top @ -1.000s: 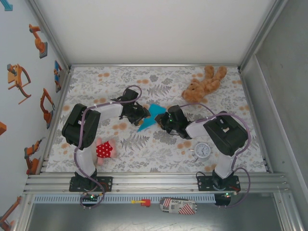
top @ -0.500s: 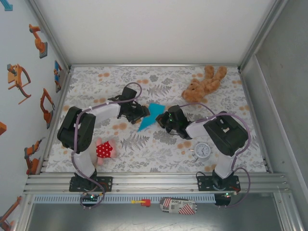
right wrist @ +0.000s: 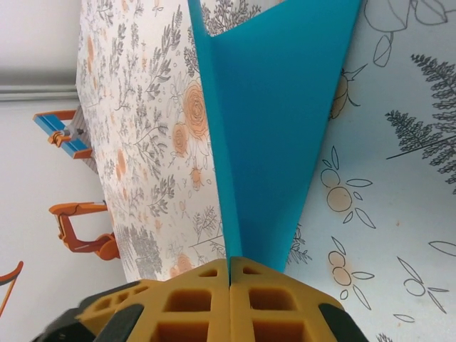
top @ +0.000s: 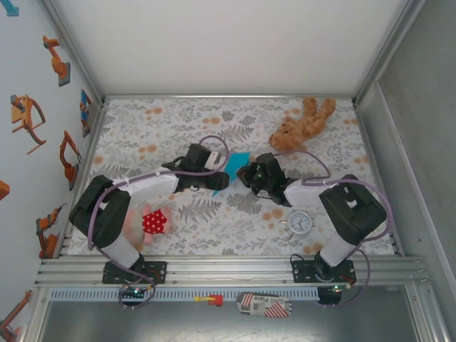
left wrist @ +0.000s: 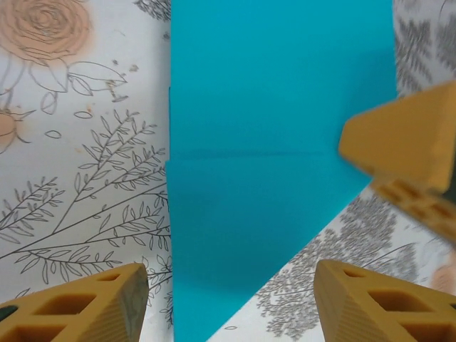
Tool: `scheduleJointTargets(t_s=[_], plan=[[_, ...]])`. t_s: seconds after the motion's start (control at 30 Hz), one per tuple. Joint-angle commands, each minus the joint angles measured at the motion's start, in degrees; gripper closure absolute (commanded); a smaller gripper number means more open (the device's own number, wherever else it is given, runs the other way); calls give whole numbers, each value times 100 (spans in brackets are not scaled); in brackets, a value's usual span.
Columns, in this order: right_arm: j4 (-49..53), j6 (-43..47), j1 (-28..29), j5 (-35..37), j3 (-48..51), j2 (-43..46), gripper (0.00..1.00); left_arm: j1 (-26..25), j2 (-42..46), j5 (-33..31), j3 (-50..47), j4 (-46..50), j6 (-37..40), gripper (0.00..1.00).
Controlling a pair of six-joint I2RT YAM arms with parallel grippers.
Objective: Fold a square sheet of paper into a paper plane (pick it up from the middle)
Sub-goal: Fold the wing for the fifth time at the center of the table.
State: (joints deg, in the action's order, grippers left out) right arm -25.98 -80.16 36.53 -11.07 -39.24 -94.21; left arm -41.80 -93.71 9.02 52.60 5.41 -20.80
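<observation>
the paper (top: 236, 162) lies about in the middle of the table (top: 164, 121), between the two grippers. the left gripper (top: 218, 181) stands over its left part, and the right gripper (right wrist: 229, 265) pinches its right edge. behind, to the right, lies a teddy bear (top: 303, 125). in front, a clock (top: 300, 223) lies beside the right arm, a spotted toy (top: 154, 221) beside the left arm.

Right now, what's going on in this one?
Both arms are working on a folded turquoise paper in the middle of the floral table. The right gripper is shut on a fold of it. The left gripper is open, with its fingers on either side of the paper's tapered end. The paper is an angular, creased shape, not clearly a finished plane. A teddy bear and a clock sit off to the side.
</observation>
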Motion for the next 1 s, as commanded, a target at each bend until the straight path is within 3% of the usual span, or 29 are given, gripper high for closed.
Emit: scheduleJointTargets(t_s=[0.0,0.27,0.7,0.97], plan=[[238,-52,-50,71,101,192,100,-199,76,-514,-197,-563,948,37],[482,-132,-111,-96,-12,164,100,-718,-113,-1155,-421,-1246,1944,37],[496,-202,-182,-185,-13,154,100,-746,-541,-723,-660,-2112,2565,48],[446,-315,-198,-263,-23,66,100,-746,-588,-845,-845,-2295,2653,49]])
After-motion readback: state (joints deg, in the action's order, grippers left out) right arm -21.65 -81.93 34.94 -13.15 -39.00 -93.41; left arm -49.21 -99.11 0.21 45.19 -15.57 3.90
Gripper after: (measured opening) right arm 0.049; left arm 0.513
